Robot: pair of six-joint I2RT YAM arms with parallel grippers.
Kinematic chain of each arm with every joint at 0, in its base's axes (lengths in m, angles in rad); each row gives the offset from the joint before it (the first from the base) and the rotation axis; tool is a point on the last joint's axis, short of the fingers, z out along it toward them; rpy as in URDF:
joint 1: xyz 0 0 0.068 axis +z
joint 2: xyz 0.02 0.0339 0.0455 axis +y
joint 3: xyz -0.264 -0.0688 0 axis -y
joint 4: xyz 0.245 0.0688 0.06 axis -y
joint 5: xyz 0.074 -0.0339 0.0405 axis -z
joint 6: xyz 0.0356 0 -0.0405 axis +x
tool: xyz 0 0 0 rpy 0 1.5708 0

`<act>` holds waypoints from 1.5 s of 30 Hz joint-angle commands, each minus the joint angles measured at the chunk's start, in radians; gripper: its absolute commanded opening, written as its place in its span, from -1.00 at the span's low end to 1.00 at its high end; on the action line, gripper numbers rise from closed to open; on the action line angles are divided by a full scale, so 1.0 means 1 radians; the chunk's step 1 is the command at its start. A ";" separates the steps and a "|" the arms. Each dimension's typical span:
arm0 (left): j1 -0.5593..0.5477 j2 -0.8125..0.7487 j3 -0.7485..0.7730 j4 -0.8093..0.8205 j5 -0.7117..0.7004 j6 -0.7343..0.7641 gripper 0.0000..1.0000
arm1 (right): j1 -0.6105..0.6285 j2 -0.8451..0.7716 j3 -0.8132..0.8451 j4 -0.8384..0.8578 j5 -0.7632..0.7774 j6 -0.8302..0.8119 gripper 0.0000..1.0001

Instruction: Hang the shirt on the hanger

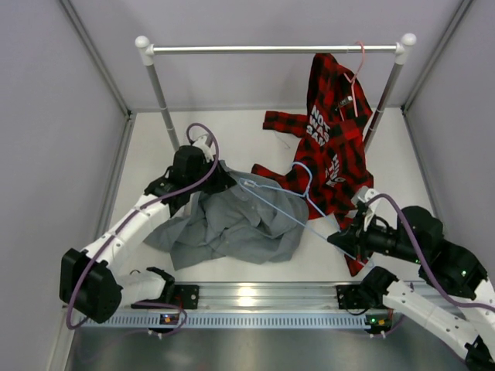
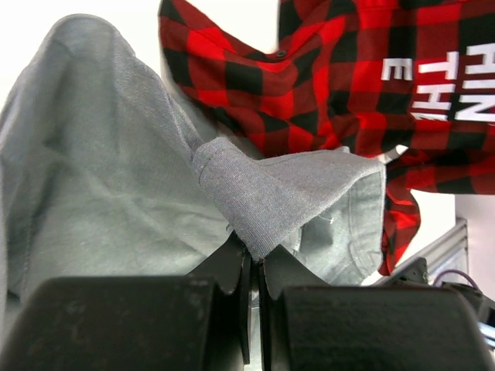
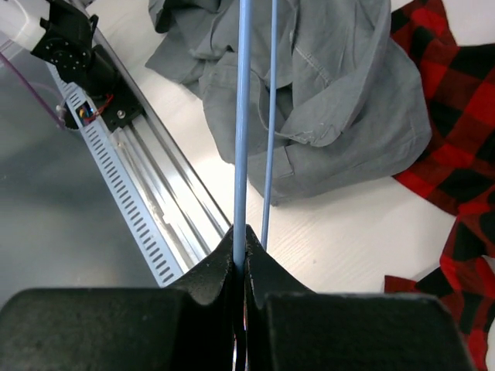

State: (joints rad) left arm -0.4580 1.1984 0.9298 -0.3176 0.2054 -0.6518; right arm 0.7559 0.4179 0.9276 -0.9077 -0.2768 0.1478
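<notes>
The grey shirt (image 1: 232, 224) lies crumpled on the white table, left of centre. My left gripper (image 1: 215, 176) is shut on a fold of the shirt (image 2: 286, 193) at its upper edge and lifts it slightly. The light-blue hanger (image 1: 286, 205) stretches from the shirt's top across to the right, its hook near the plaid shirt. My right gripper (image 1: 340, 236) is shut on one wire of the hanger (image 3: 241, 139); a second wire runs beside it toward the grey shirt (image 3: 325, 93).
A red-and-black plaid shirt (image 1: 332, 147) hangs on a pink hanger (image 1: 357, 66) from the metal rail (image 1: 271, 49) and drapes onto the table at right. A slotted aluminium rail (image 1: 255, 297) runs along the near edge.
</notes>
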 commanded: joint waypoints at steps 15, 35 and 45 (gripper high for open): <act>0.004 -0.094 -0.054 0.109 0.324 -0.005 -1.00 | -0.010 0.123 -0.142 0.297 -0.088 0.131 -1.00; -0.059 -0.177 0.383 -0.452 0.424 0.418 -1.00 | -0.010 0.441 -0.210 0.759 -0.445 0.025 -1.00; -0.070 -0.171 0.500 -0.526 0.462 0.466 -1.00 | 0.002 0.319 -0.265 1.185 -0.231 0.219 -1.00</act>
State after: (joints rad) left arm -0.5213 1.0306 1.3453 -0.8158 0.6399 -0.2325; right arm 0.7563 0.8162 0.6765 -0.0269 -0.5655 0.3054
